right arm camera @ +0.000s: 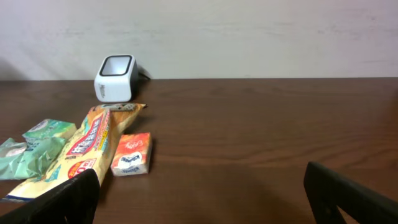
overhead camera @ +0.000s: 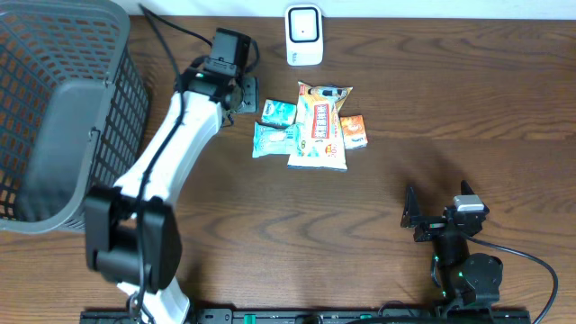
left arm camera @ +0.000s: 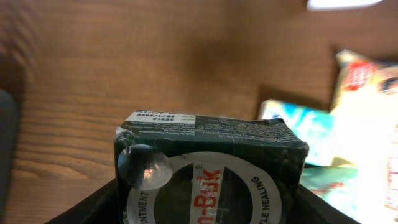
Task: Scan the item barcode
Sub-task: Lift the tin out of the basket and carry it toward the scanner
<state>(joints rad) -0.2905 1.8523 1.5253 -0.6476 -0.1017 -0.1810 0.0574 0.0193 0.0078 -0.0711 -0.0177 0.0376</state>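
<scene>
My left gripper (overhead camera: 241,94) is shut on a dark ointment box (left arm camera: 208,162) with a white ring and red lettering, and holds it just above the table, left of the item pile. The box's top edge carries a small white printed label (left arm camera: 165,116). In the overhead view the box (overhead camera: 247,95) shows as a dark block at the fingertips. The white scanner (overhead camera: 304,36) stands at the table's far edge, right of the box; it also appears in the right wrist view as the scanner (right arm camera: 116,78). My right gripper (overhead camera: 416,219) rests open near the front right, holding nothing.
A yellow snack pack (overhead camera: 319,126), a small orange box (overhead camera: 354,131) and two teal packets (overhead camera: 277,112) lie below the scanner. A large grey mesh basket (overhead camera: 54,117) fills the left side. Bare wood spreads between the pile and the right arm.
</scene>
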